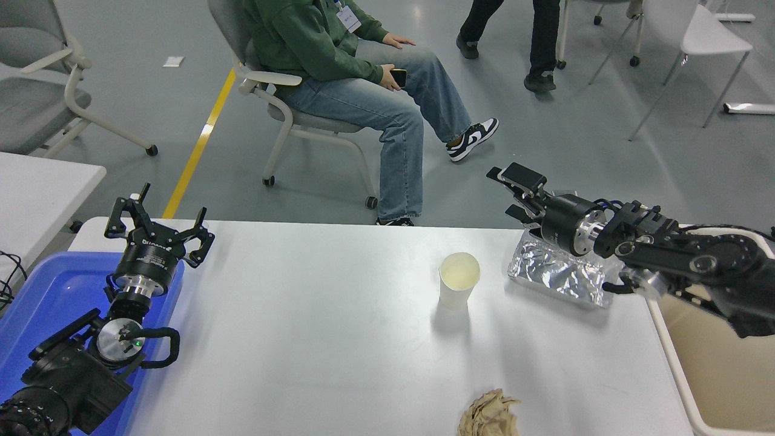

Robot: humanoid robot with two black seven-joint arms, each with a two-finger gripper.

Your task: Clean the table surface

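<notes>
White surface (315, 339), smooth, rigid, likely slippery; nothing to grip, only wiping. Right gripper (516, 192) above foil (560, 275), fingers spread, empty. Left gripper (158, 227) parked, spread.

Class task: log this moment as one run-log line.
left gripper: parked, open | right gripper: open, over foil | cup, paper wad: on table

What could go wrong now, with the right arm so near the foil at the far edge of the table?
1. The right gripper hangs open over the foil, which lies near the table edge; a push might slide it off.
2. The paper cup stands upright close by; a sideways sweep of the arm may knock it over.
3. A seated person's foot is just beyond that edge.
</notes>
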